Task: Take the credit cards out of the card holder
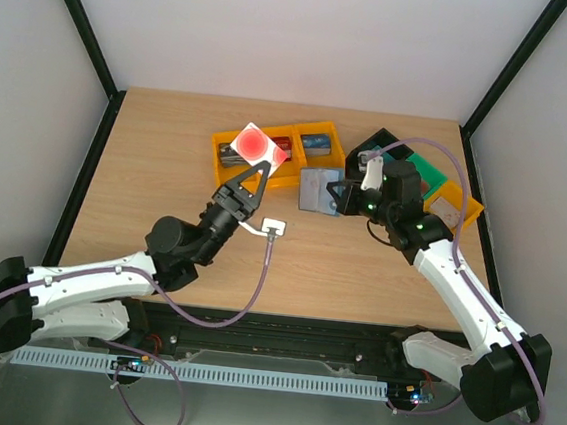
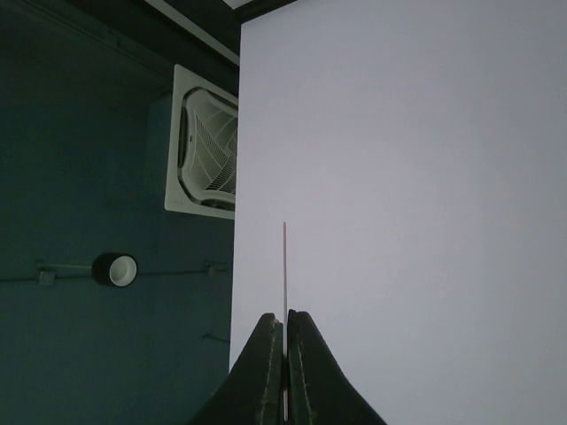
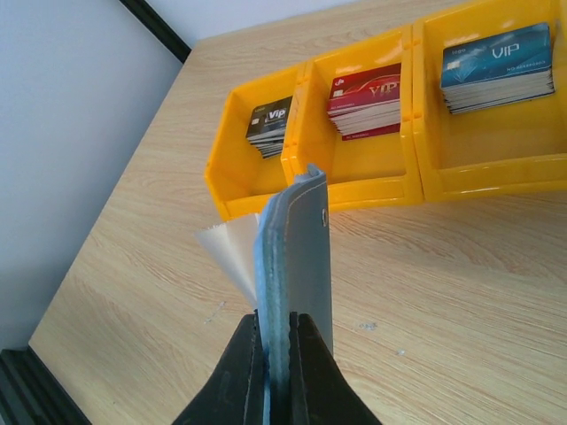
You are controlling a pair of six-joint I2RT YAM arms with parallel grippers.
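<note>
Your left tool [image 2: 284, 320] is closed narrow on a red-and-white credit card [image 1: 259, 146]. It holds the card in the air over the yellow bins [image 3: 372, 184], at about 11 o'clock from the table centre. The left wrist view shows this card only as a thin edge.

Your right tool [image 3: 277, 326] is clamped on the teal-blue card holder [image 3: 297, 248], upright at about 1 o'clock. One pale clear sleeve [image 3: 226, 252] stands out at its 9 o'clock side.

I judge the card to be light, stiff and slippery, so press on its flat faces near a short edge. The holder looks soft and floppy; grip it low, so that the sleeves are free.

The table [image 1: 158, 160] is smooth pale wood, and a card lying flat on it would be hard to lift. White walls [image 1: 301, 33] with black posts close in the room.
</note>
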